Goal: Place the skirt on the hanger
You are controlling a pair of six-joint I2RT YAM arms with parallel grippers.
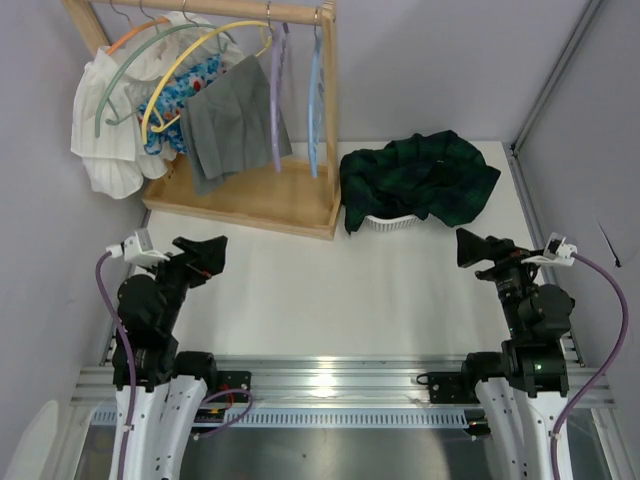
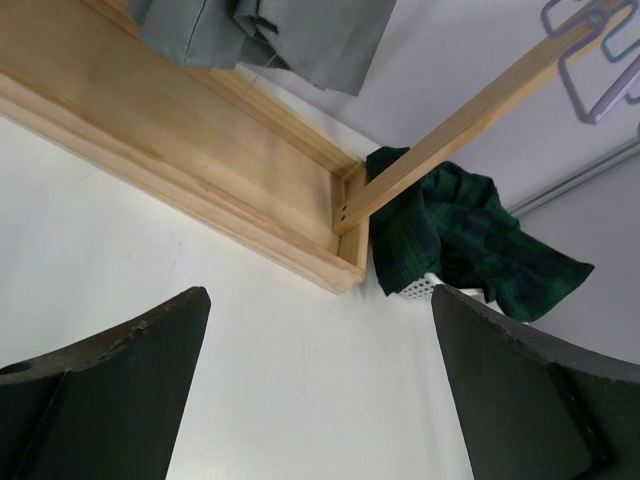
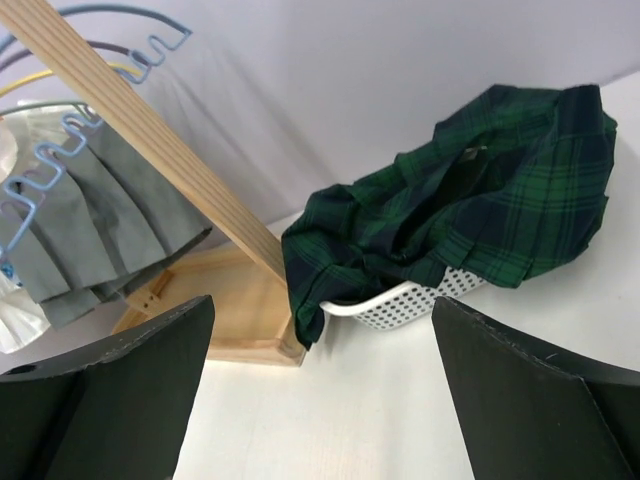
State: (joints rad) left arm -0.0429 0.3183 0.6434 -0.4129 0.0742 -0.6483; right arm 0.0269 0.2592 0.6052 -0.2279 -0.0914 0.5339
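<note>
The dark green and navy plaid skirt (image 1: 420,178) lies bunched up in and over a white perforated basket (image 1: 393,224) at the back right of the table. Both wrist views show it too, skirt (image 2: 470,240) and skirt (image 3: 470,190). The lavender hanger (image 1: 276,100) hangs on the wooden rack's rail, between the grey garment and a light blue hanger. My left gripper (image 1: 200,244) (image 2: 320,295) is open over bare table in front of the rack. My right gripper (image 1: 478,245) (image 3: 322,300) is open in front of the basket (image 3: 400,300), with nothing between its fingers.
The wooden rack (image 1: 250,203) stands at the back left, its base just left of the basket. It carries a grey garment (image 1: 230,120), a white ruffled garment (image 1: 105,130), a yellow hanger (image 1: 213,33) and a light blue hanger (image 1: 316,90). Walls close in on both sides.
</note>
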